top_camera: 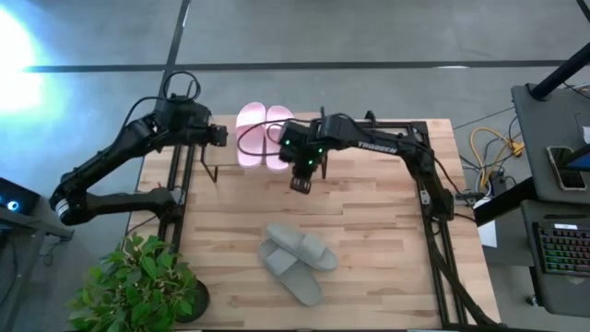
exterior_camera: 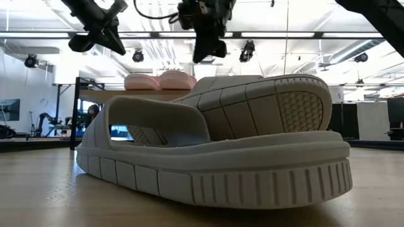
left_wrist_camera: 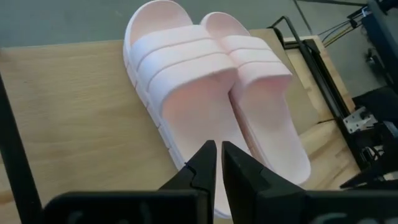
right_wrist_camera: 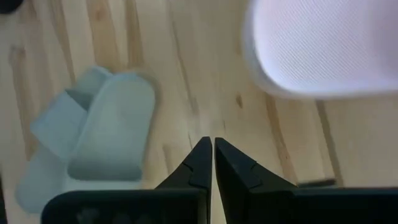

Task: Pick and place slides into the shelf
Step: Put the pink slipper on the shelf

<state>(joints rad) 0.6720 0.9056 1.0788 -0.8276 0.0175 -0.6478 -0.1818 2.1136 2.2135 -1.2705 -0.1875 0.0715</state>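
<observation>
Resting on shelf (top_camera: 221, 122): pink slides (top_camera: 263, 134)
Table: grey slides (top_camera: 297, 256)
Left gripper (top_camera: 214, 172): closed, empty
Right gripper (top_camera: 301, 184): closed, empty

Grey concrete floor (top_camera: 369, 37), potted plant (top_camera: 138, 286), perhaps a desk with keyboard (top_camera: 564, 249)

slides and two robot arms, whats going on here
Two robot arms are putting slides onto a small shelf at the far side of the table. The pink pair already sits side by side on the shelf's wooden top. The grey-green pair lies on the table, one slide partly on top of the other. Neither gripper holds anything: the left gripper hangs shut to the left of the pink pair, and the right gripper is shut above the table beside the shelf.
</observation>
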